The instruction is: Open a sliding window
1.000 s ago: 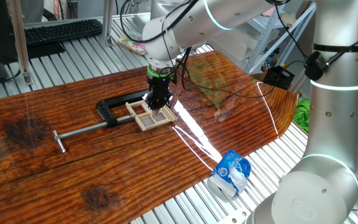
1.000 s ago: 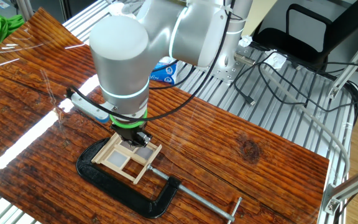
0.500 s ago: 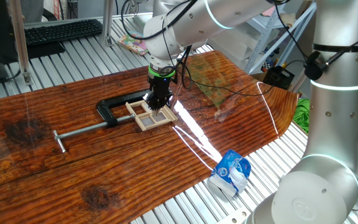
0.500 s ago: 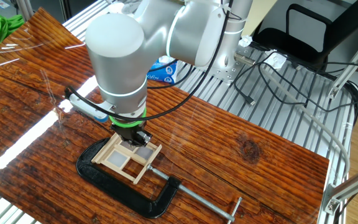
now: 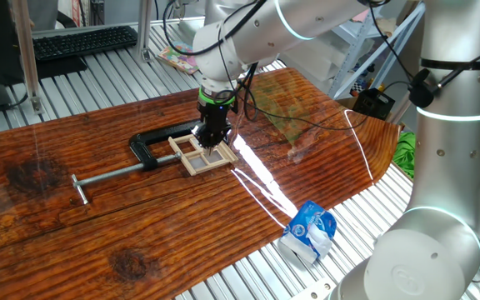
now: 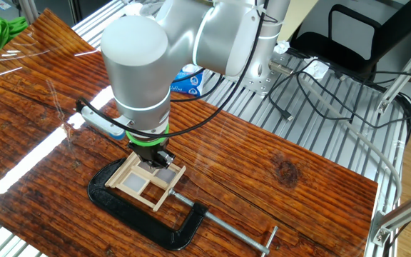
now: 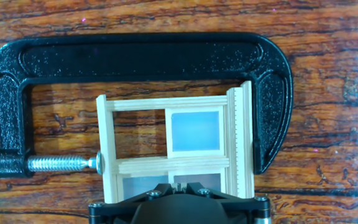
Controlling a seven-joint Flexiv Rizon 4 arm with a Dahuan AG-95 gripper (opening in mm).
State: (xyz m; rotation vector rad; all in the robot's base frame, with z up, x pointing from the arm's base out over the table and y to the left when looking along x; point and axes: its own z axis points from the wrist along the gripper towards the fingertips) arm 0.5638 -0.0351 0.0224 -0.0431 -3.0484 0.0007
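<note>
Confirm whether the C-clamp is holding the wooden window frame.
Yes: in the hand view the black C-clamp spans the sliding window, screw pad and jaw against opposite frame sides.

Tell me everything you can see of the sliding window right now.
The sliding window is a small pale-wood frame with crossbars and bluish-white panes, lying flat on the wooden table. A black C-clamp grips it from both sides, screw pad on one side rail. The pincer is over its panes; its fingertips are hidden.

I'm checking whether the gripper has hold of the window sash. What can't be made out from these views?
- Gripper fingertips: in the hand view, the black hand body covers them at the bottom edge; in both fixed views they are too small.
- Sliding window near edge: cut off in the hand view.
- C-clamp handle: outside the hand view's left edge.
</note>
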